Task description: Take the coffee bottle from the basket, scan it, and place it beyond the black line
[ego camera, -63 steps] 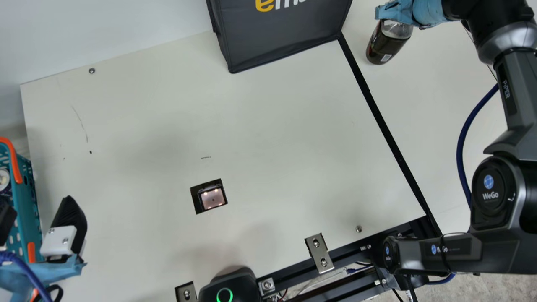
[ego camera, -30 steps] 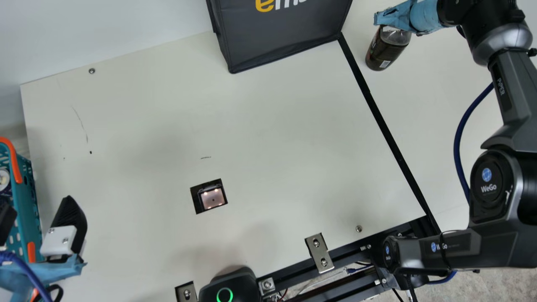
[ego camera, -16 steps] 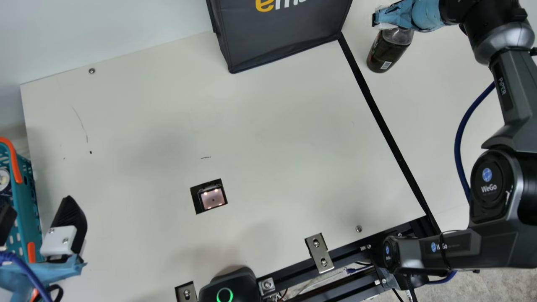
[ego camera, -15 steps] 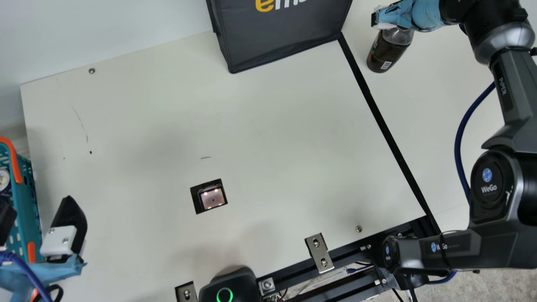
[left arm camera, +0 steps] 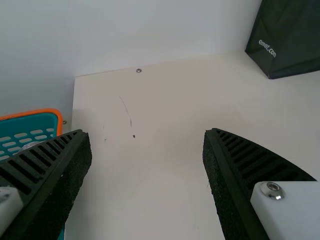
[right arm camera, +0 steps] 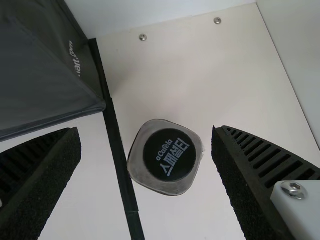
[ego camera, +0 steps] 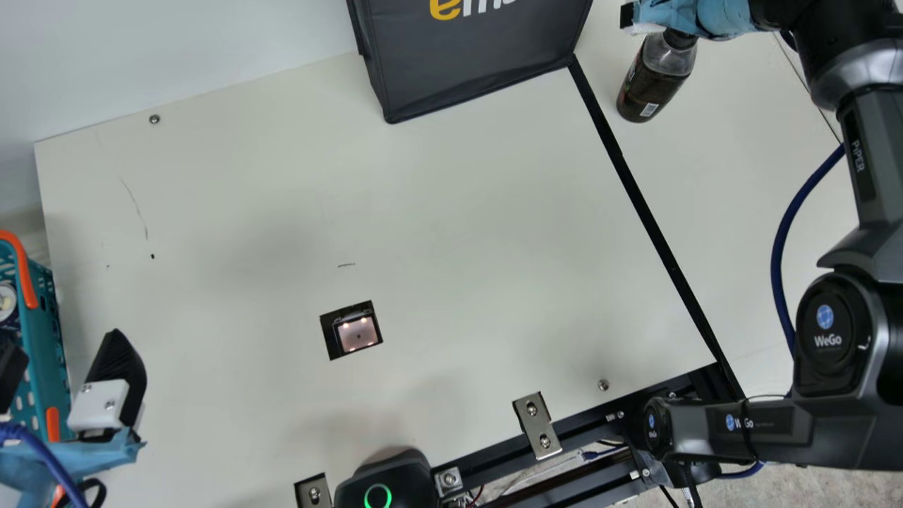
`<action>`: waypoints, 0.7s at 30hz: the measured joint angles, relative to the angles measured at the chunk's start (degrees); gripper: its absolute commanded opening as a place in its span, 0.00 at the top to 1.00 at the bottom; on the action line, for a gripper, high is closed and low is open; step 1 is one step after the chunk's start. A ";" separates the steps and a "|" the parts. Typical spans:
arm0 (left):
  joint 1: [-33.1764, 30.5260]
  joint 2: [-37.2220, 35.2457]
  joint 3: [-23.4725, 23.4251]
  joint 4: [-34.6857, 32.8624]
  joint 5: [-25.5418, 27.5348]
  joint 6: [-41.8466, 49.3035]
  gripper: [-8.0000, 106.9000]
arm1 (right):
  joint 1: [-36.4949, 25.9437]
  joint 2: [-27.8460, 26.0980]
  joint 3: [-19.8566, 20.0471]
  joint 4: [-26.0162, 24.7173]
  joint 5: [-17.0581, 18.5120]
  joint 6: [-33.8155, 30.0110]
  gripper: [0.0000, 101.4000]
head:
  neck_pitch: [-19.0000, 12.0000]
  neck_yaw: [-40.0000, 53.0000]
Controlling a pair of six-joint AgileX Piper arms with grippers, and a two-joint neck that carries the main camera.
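Black-capped, the coffee bottle point(ego camera: 652, 85) stands upright on the desk point(ego camera: 451, 197) past the black line point(ego camera: 652, 219), near the line's far end and just short of touching it, so I judge the taking and the placing done. Whether the scan went through I can't tell: the scanner window point(ego camera: 358, 333) is lit, but nothing I have confirms a read. What's left for me, I think, is only backing off. My right gripper point(right arm camera: 145, 131) is over the cap point(right arm camera: 170, 155) with its fingers spread, one to each side and neither touching it. My left gripper point(left arm camera: 146, 131) has its fingers spread too, holding nothing, by the desk's left edge beside the basket point(ego camera: 44, 353), where another item point(ego camera: 6, 301) sits. For the way out I'd go straight up first, since the bottle is near the far edge and the wall point(ego camera: 176, 42), with the grey bag point(ego camera: 473, 63) close by on the other side of the line; a sideways swing that low could knock the cap or brush the bag's corner. Once above cap height, I'd expect the easiest room toward the desk's near edge and the metal rail point(ego camera: 585, 423) there.
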 measured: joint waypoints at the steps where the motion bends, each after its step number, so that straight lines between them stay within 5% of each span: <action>1: 0.00 0.00 0.00 0.00 0.00 0.00 0.15 | 0.13 -0.26 -0.06 0.06 0.09 0.00 0.10 | 0.00 0.00; 21: 0.00 0.00 0.00 0.00 0.00 0.00 0.15 | 4.05 -5.58 2.08 0.79 0.95 0.33 0.10 | 0.00 -0.09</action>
